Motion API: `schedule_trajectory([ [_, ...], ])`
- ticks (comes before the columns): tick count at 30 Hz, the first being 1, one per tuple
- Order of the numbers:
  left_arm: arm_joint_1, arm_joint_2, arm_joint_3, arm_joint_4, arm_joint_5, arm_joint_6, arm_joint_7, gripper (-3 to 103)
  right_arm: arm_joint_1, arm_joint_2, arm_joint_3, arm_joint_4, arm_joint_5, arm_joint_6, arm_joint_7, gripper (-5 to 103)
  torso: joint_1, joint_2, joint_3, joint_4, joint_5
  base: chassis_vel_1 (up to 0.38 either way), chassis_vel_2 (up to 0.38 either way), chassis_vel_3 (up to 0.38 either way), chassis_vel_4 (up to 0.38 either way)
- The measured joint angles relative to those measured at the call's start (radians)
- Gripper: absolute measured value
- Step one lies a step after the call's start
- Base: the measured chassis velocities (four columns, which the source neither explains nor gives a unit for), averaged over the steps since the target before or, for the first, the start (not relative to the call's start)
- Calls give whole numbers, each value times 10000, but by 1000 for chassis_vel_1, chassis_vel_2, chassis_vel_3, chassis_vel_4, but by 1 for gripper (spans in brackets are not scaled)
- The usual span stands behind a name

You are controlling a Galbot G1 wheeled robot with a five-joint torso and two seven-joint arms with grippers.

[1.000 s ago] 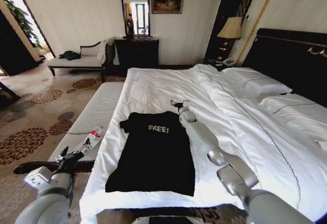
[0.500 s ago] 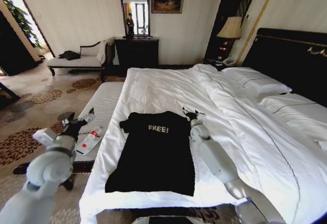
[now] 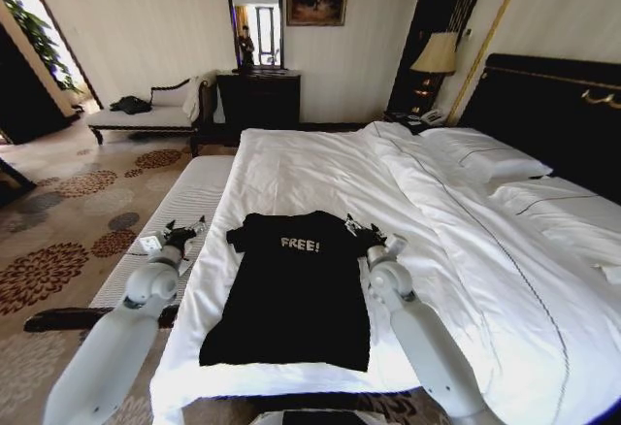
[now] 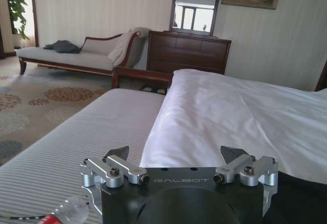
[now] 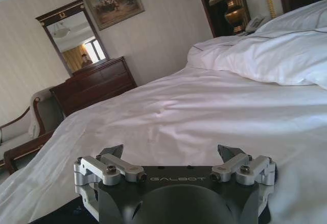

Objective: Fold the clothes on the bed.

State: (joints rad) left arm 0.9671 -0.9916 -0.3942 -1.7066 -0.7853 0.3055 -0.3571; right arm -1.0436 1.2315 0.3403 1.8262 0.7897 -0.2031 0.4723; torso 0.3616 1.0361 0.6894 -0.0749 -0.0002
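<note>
Bright daylight from left, edges distorted.

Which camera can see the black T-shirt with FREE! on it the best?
The head view: the whole black T-shirt lies flat on the bed, lettering readable. Both wrist views catch a dark edge of it beside the open left gripper and right gripper.

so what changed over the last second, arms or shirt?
Left gripper came down from beside the striped bench to near the black "FREE!" T-shirt's left sleeve. Right gripper drew back to the right shoulder. Both open, holding nothing. Shirt and white bed unchanged.
</note>
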Motion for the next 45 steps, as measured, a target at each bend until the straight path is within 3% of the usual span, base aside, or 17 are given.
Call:
schedule_trajectory([
  [5,-1371,-543,1326,1349,39,-209,225,100,-1025,295,886,660,-556,76,184,100,-1,1,-1,-2,-5,0,0,0,0],
  [9,-2808,-1260,2683,2792,440,-422,316,100,-1892,633,1362,1058,-1655,323,185,100,-1,0,-1,-14,0,0,0,0,0],
  [11,-2879,-1289,2755,2871,475,-428,319,100,-1908,640,1368,1069,-1667,325,185,100,-1,0,-1,-16,0,0,0,0,0],
  [12,-3384,-1499,3305,3525,786,-471,337,100,-2110,738,1448,1217,-1789,352,184,100,-1,0,-1,-20,1,0,0,0,0],
  [13,-3609,-1599,3574,3799,893,-475,328,100,-2191,778,1496,1269,-1806,355,187,100,0,-1,1,0,-3,0,0,0,0],
  [20,-4775,-2126,5148,4869,1282,-66,293,100,-2346,894,1709,1292,-1758,357,328,100,-1,0,0,-5,-1,0,0,0,0],
  [27,-5709,-2708,6109,5896,1699,318,156,100,-2311,864,1801,1261,-1641,353,414,100,1,0,0,-10,-2,0,0,0,0],
  [37,-5726,-2450,6360,5595,2291,1148,87,100,-2361,772,2028,1134,-1454,348,492,100,0,0,-1,-6,-3,0,0,0,0],
  [45,-5729,-2679,6585,6352,2378,1189,12,100,-2224,797,1924,964,-1438,347,534,100,-1,0,0,-3,-4,0,0,0,0],
])
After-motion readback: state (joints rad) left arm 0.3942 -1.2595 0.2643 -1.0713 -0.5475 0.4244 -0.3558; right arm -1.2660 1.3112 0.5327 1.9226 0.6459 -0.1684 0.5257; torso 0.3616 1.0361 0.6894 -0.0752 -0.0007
